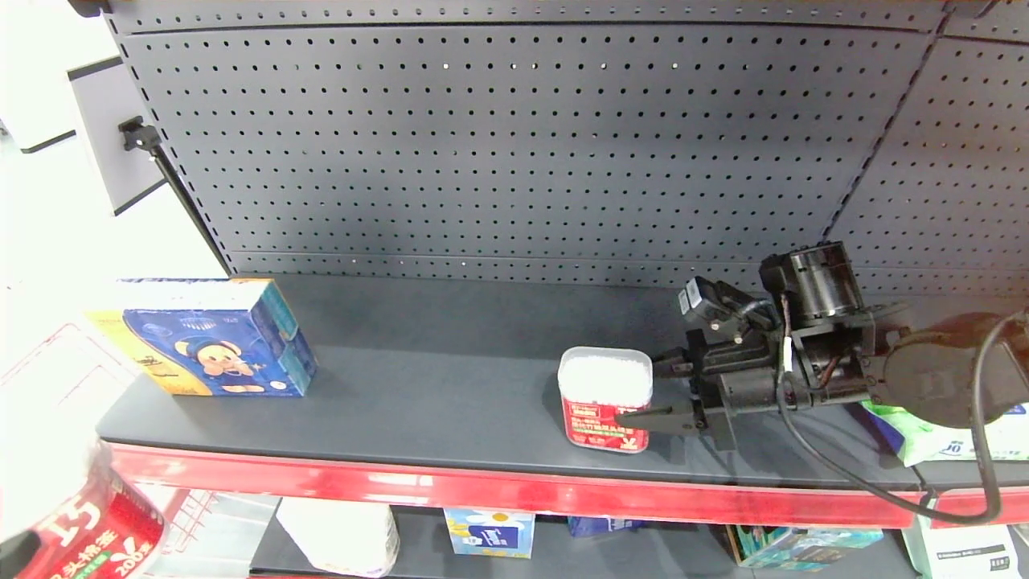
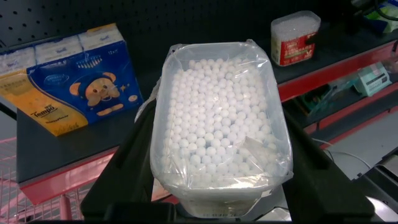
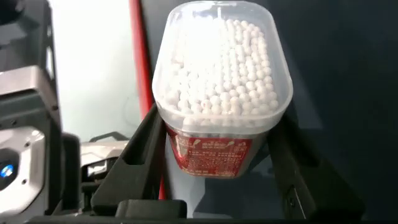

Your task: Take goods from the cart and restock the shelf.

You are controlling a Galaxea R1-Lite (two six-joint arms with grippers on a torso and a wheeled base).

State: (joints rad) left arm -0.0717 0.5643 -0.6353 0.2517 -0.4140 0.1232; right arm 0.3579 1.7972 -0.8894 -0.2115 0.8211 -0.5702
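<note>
Cotton-swab tub (image 1: 604, 398), red-labelled and clear-lidded, is standing upright right of centre in the head view, on the grey shelf (image 1: 450, 378) and near its red front edge (image 1: 482, 486). The right end effector (image 1: 637, 395) is gripping it from the right, its two fingers closed against opposite sides of the tub. This looks like the placing step: the tub seems to be resting on the shelf, but the next move is probably calling for the fingers to stay closed and shift it toward the front edge and to the right before opening. The left end effector (image 2: 217, 168) is clamping a second tub (image 2: 217, 118) of the same kind, which is showing at the lower left of the head view, below shelf level and waiting its turn. A blue tissue pack (image 1: 217, 338) is sitting at the shelf's left end and a green-and-white packet (image 1: 940, 438) at the right, under the arm. Grey pegboard (image 1: 482, 145) is backing the shelf, and more goods are standing on the lower shelf (image 1: 490, 535).
</note>
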